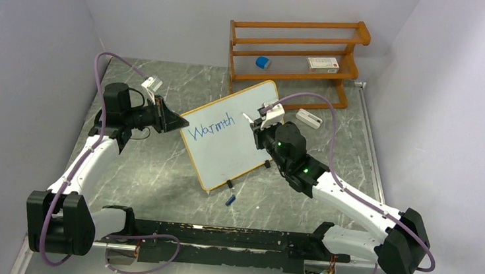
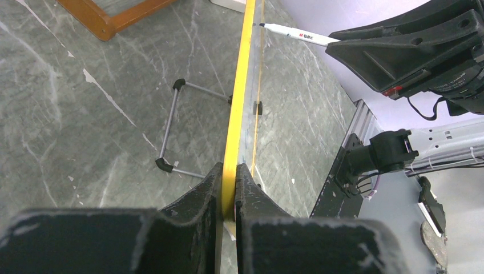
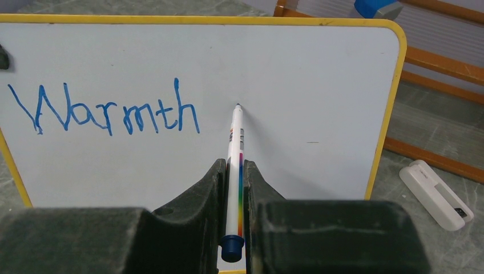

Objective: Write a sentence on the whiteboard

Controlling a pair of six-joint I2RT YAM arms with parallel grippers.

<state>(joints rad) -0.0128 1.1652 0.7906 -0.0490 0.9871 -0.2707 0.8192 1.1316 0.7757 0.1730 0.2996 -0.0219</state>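
Note:
The whiteboard (image 1: 230, 132) stands tilted on the table, white with a thin yellow-orange frame. The sentence (image 1: 211, 127) reads only "Warmth" in blue marker, also clear in the right wrist view (image 3: 105, 111). My left gripper (image 1: 178, 122) is shut on the whiteboard's left edge; the yellow frame (image 2: 235, 148) runs between its fingers. My right gripper (image 1: 257, 130) is shut on a white marker (image 3: 234, 165) with a rainbow stripe and blue end. The marker's tip is at the board surface just right of the "h". The marker also shows in the left wrist view (image 2: 297, 36).
An orange wooden shelf rack (image 1: 297, 52) stands at the back, holding a blue object (image 1: 263, 62) and a white box (image 1: 323, 64). A white eraser-like block (image 1: 309, 118) lies right of the board. A blue marker cap (image 1: 230, 199) lies in front of the board.

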